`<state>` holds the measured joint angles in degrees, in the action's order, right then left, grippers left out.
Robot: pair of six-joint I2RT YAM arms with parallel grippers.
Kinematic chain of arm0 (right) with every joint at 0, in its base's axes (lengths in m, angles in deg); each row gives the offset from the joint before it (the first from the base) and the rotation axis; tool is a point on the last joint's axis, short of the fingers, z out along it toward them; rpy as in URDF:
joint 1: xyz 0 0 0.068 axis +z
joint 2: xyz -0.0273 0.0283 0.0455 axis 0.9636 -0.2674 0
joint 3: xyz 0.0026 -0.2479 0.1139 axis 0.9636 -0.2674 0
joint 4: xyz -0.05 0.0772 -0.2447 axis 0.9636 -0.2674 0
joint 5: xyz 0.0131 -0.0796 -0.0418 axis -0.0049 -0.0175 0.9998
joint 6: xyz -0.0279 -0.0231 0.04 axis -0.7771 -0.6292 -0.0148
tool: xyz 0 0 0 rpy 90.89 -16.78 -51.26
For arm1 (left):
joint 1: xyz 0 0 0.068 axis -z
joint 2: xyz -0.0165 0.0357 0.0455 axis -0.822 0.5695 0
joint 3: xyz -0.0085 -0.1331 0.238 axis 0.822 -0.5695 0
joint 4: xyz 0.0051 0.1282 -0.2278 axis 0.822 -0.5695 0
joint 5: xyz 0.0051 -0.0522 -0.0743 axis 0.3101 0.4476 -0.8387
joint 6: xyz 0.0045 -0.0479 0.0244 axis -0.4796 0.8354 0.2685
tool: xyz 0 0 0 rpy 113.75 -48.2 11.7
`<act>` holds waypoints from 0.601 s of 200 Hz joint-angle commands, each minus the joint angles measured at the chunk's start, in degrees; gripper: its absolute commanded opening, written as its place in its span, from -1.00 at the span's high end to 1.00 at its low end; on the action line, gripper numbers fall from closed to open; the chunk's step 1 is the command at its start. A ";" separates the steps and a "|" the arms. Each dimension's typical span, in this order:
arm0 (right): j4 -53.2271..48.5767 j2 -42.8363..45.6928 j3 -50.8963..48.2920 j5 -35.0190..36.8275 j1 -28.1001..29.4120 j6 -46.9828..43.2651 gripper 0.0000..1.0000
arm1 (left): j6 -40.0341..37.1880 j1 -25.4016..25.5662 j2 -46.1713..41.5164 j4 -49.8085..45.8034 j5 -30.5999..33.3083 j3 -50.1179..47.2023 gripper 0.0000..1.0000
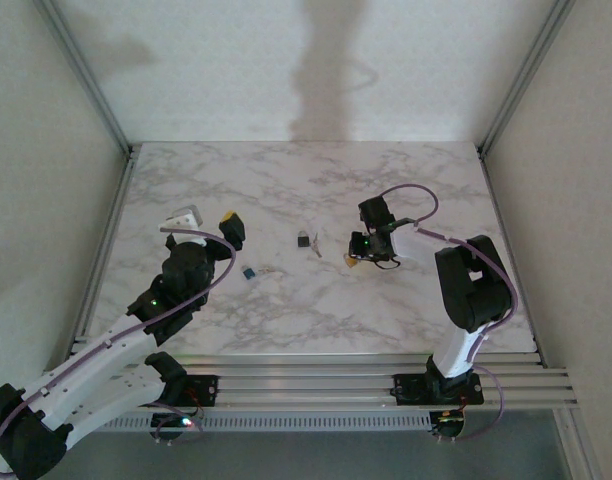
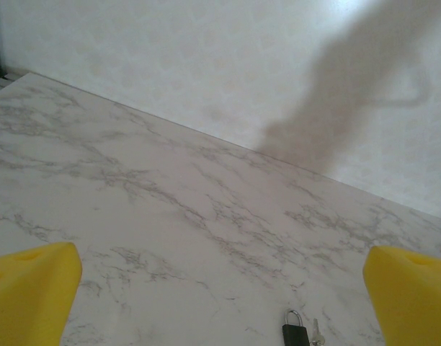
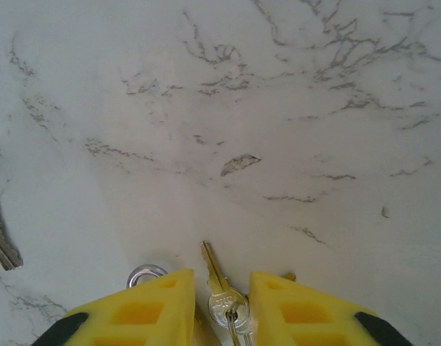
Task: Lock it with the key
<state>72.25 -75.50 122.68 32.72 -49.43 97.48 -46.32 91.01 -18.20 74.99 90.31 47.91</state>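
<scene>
Between the narrowly parted jaws of my right gripper (image 3: 220, 303) the key (image 3: 219, 285) lies on the table (image 3: 278, 108), right beside the padlock (image 1: 302, 239); my left gripper (image 2: 220, 267) stands wide. I fear a crooked closing pinches the ring (image 3: 147, 274) instead.

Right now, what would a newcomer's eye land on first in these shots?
A brass key on its ring sits between the slightly parted jaws of the right gripper, low over the marble table. Mid-table stands out a small black padlock with a second key just beside it. The left gripper hovers over the table's left side, jaws wide open and holding nothing.
</scene>
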 commanded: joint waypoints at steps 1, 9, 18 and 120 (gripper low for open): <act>-1.27 3.44 -1.00 0.39 0.76 -0.52 0.29 | -0.74 -0.66 -0.98 0.97 1.27 0.06 -0.99; -1.16 4.38 -1.24 0.35 0.95 -0.73 0.21 | -0.79 -0.66 -0.98 0.98 1.27 0.08 -0.99; -0.94 5.41 -1.48 0.32 1.17 -0.88 0.10 | -0.73 -0.66 -0.93 1.01 1.27 0.10 -0.99; 2.75 20.22 -6.26 5.93 2.52 0.11 -0.98 | -0.38 -0.66 -1.46 0.79 0.70 0.08 -0.99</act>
<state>72.49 -60.07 118.42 35.78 -47.22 96.40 -46.30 91.01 -18.58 75.01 90.33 47.91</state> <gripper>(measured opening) 0.988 0.996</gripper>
